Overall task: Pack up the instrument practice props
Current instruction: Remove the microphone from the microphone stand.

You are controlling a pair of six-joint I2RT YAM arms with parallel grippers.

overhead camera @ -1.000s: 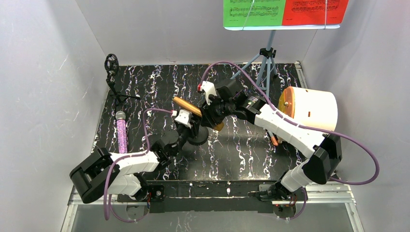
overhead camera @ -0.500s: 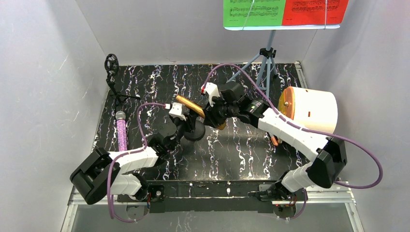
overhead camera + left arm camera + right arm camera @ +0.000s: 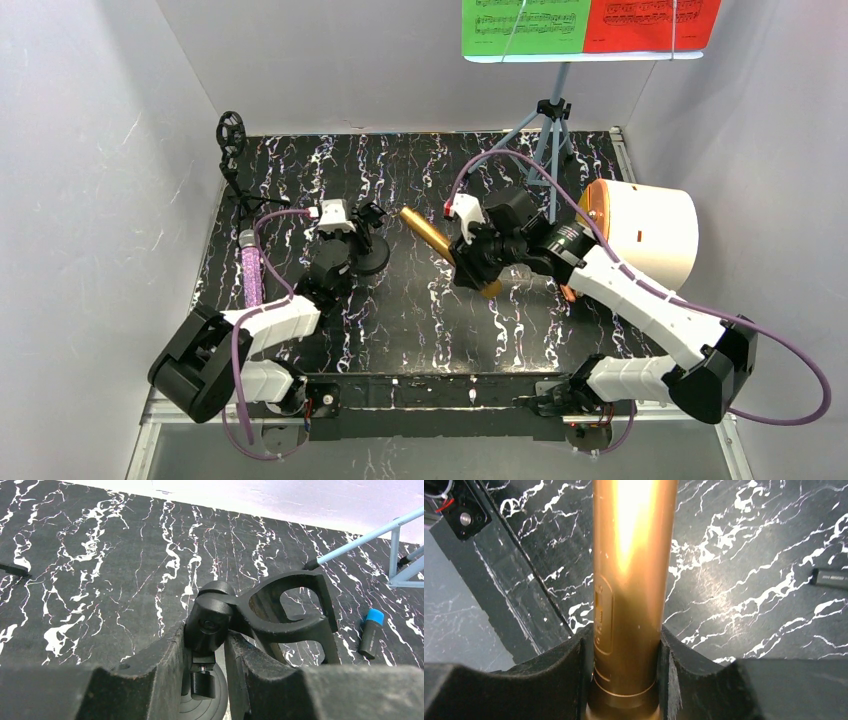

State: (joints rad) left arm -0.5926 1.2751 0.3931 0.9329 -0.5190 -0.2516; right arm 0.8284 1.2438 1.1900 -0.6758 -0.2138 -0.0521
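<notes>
Gold microphone sits clamped, tilted, in your right gripper over the marbled black table. Your left gripper pinches the black mic mount at its swivel joint. The purple glitter microphone lies flat near the table's left edge.

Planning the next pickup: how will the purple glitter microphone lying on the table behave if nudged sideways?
The purple glitter microphone is a round tube lying flat, so it will probably roll. Its grey head looks a little wider, so the roll may curve. It looks rigid and is unlikely to bend when pinched.
</notes>
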